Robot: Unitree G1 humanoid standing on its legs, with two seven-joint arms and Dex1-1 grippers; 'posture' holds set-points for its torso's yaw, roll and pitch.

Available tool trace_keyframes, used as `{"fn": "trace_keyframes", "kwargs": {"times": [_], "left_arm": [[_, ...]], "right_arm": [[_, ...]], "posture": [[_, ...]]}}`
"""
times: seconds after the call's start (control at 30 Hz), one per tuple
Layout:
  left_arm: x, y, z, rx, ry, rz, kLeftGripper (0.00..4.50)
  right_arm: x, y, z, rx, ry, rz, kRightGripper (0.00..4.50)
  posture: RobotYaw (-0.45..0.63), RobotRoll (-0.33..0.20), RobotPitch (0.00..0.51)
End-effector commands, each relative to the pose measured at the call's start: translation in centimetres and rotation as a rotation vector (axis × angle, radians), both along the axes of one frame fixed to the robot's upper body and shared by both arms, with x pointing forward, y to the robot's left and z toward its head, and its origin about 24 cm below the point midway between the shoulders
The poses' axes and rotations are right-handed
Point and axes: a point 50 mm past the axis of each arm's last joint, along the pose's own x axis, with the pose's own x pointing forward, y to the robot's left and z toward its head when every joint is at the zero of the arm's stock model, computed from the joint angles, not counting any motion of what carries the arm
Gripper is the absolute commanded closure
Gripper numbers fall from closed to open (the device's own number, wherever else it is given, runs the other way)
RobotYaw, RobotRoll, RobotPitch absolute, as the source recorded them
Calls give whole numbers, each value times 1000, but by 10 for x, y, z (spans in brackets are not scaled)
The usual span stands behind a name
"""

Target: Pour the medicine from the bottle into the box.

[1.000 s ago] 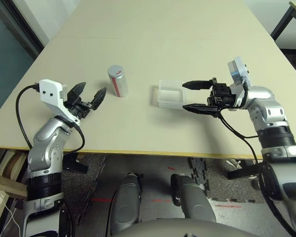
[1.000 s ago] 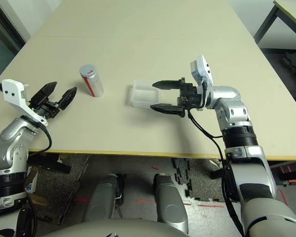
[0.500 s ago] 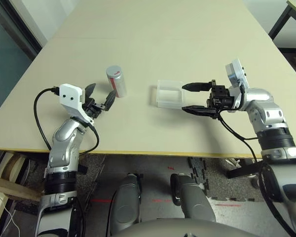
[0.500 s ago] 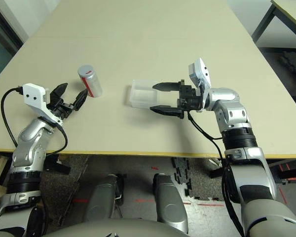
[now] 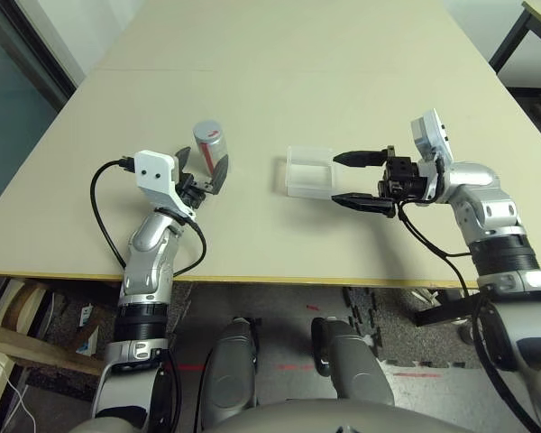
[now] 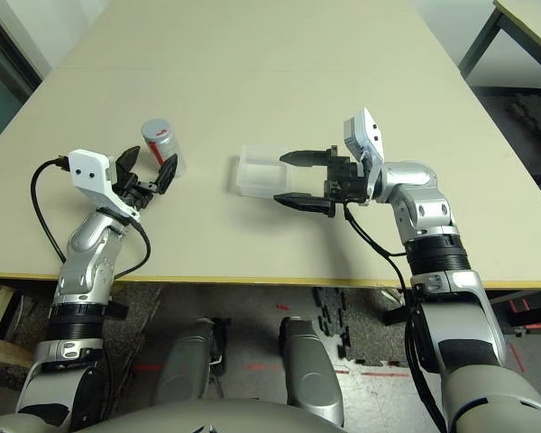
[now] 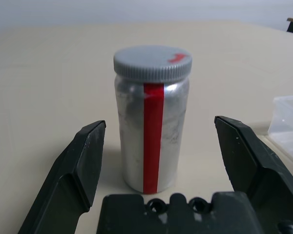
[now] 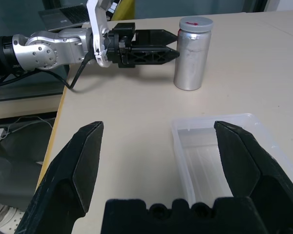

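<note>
Bottle (image 7: 153, 122) is standing capped on the bench (image 5: 298, 81), left pincer (image 5: 199, 172) sitting spread just beside it, not touching. Left wrist view is showing the red stripe facing the pincer. Right pincer (image 5: 354, 179) is hovering spread at the box (image 5: 308, 171).

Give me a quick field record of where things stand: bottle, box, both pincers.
bottle: upright on the table, grey cap on, red stripe on its side
box: clear tub, to the bottle's right, apart from it; nothing visible inside
left pincer: open, a finger on either side of the bottle, not yet closed on it
right pincer: open, fingertips at the box's right edge, contact unclear
pouring: not yet begun
</note>
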Motion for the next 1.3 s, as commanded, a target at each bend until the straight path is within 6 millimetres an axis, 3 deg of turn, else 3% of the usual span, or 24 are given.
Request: {"fn": "trace_keyframes", "kwargs": {"times": [0.03,1.3], "left_arm": [[4,-3,-3,3,5,12,23],[57,-9,-1,58,19,2,23]], "right_arm": [[-1,-1,-2,-14,-9,-1,0],[0,-2,-7,-40,-39,-18,0]], "posture": [[-33,0,131],[-73,0,124]]}}
